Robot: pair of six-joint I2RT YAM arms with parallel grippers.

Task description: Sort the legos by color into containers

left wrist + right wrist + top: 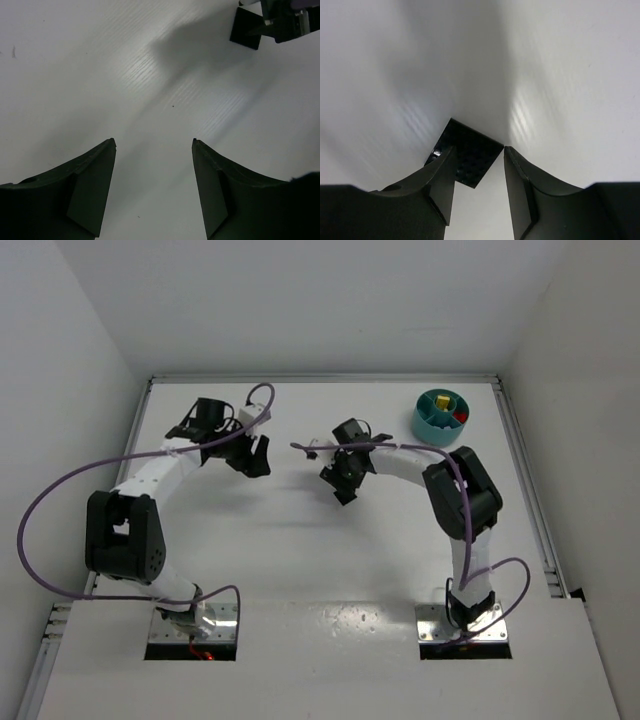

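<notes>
Right fingers (520, 185): part-spread, with white table (560, 75) showing through the gap. Cannot tell whether pinching the black plate (470, 155) or only touching it.
Plate at the tips: left part hidden behind one finger, right corner meeting the other fingertip.
Left fingers (95, 175): spread wide over bare table, holding nothing.
Step in hand: judged to be securing the black plate with the right fingers, ahead of a carry to the dish (428, 424).
Doing it well: turn the wrist so the fingers meet two flat opposite edges, not a corner. Centre the gap on the plate before closing. Squeeze firmly before any lift, since a thin flat piece is likely to pivot or slip. Leave the left arm parked, as it sits near the right one.
Black plate, look: thin, flat, roughly square, studded on top, seen cornerwise; wider than the gap between the fingers.
Dish, place: far right corner of the table, well apart from both sets of fingers.
Dish, look: round, teal, low-walled, divided inside.
Dish, contents: yellow brick (441, 401) near the middle, red brick (460, 418) in a right-hand compartment.
</notes>
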